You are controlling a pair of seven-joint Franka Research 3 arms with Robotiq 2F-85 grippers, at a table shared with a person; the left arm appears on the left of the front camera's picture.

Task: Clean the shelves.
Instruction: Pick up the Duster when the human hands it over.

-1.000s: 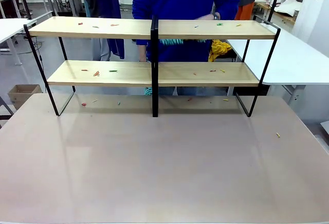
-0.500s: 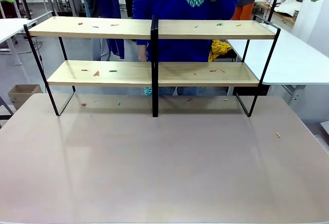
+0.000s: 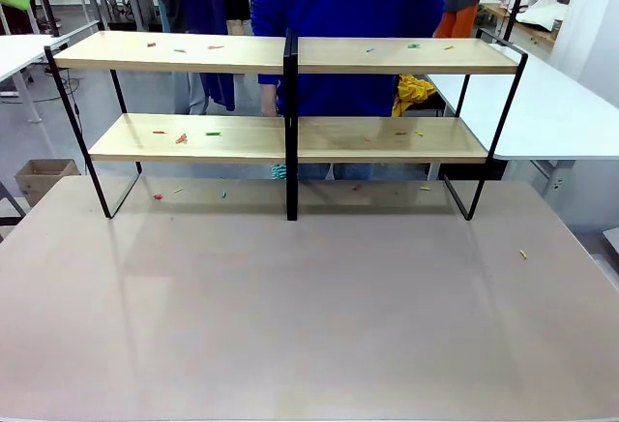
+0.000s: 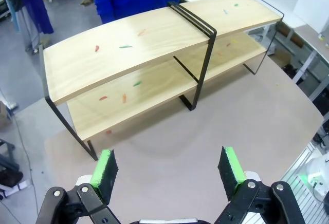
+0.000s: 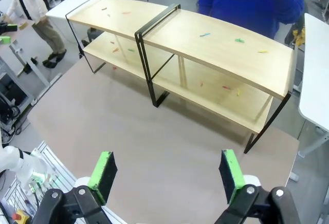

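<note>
Here the left gripper (image 4: pixel 167 163) hangs with its green pads spread wide apart and nothing between them. The shelves (image 4: pixel 128 54) stand ahead of it and lower down, well apart from its fingertips, on the far part of the table (image 4: pixel 169 126) beneath it. The right gripper (image 5: pixel 167 171) likewise holds its pads wide apart and empty, with the shelves ahead of and below it, small coloured scraps (image 5: pixel 239 40) scattered on both boards, and a person in a blue top (image 5: pixel 247 3) just beyond the rack.
</note>
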